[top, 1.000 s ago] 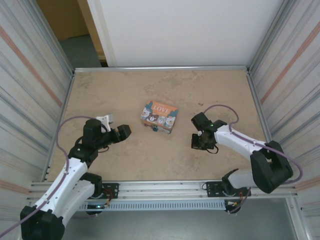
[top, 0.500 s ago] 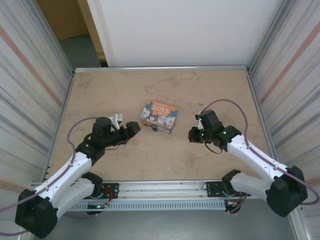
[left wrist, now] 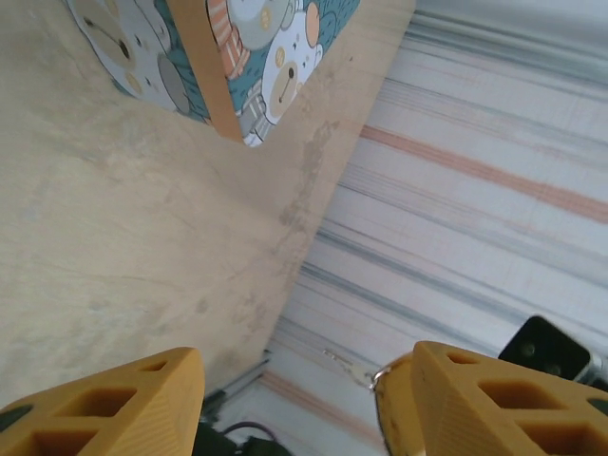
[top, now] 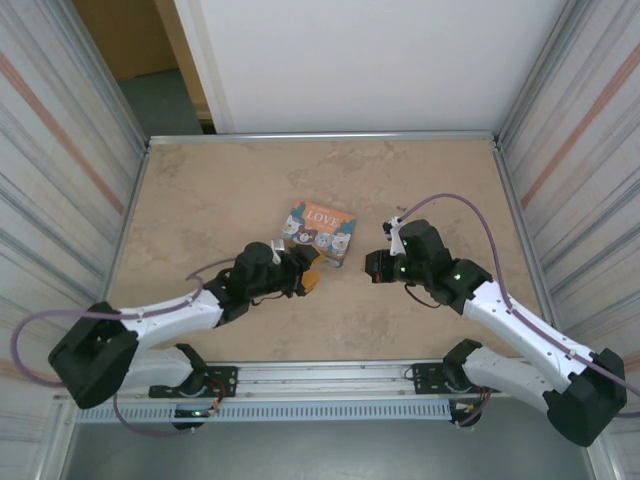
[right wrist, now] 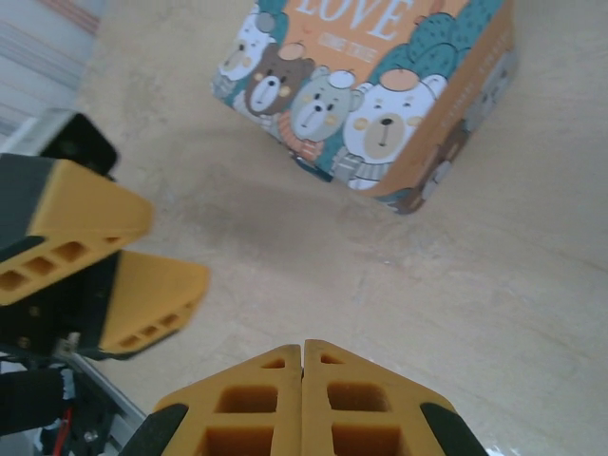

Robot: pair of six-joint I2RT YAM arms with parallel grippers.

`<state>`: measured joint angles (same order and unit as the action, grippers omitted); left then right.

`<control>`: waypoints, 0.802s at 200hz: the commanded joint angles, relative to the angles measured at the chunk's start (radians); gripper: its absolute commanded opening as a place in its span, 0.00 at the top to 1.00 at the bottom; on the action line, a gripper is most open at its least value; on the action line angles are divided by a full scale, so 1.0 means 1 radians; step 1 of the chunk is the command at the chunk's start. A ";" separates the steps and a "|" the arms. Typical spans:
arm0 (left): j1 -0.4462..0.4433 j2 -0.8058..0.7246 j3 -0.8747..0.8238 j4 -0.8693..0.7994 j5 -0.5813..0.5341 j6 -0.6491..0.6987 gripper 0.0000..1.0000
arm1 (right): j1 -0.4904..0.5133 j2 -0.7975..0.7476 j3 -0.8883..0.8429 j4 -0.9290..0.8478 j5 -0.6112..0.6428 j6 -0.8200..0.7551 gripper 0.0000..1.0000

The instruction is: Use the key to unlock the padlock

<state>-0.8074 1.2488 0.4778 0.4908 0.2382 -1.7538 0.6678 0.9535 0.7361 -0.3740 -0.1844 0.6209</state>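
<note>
Your padlock hangs at the lower front edge of the box, just below the bear faces, in the upper middle of the right wrist view. It is too small there to show its keyhole. The box sits in the middle of the counter.

Your left end effector stands open with nothing between its fingers, close to the box's front, at the left of that frame. Your right end effector is closed, fingers pressed together, and I cannot make out a key in it.

Expect the padlock to be light, rigid and smooth, and free to swing where it hangs. The box is probably light enough to slide if pushed. Pinch the padlock's body across its flat faces, keep off the shackle, and leave the keyhole end bare for the key.
</note>
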 commanded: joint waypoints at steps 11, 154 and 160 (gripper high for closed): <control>-0.049 0.108 0.042 0.244 -0.059 -0.243 0.41 | 0.038 -0.016 0.014 0.076 0.006 0.023 1.00; -0.104 0.227 0.083 0.362 -0.132 -0.379 0.44 | 0.134 0.084 0.042 0.181 0.072 0.033 1.00; -0.104 0.227 0.083 0.361 -0.133 -0.381 0.44 | 0.137 0.089 0.045 0.185 0.073 0.032 1.00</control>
<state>-0.9039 1.4746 0.5434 0.8246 0.1284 -2.0628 0.7929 1.0306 0.7387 -0.2291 -0.1402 0.6296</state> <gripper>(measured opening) 0.563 0.044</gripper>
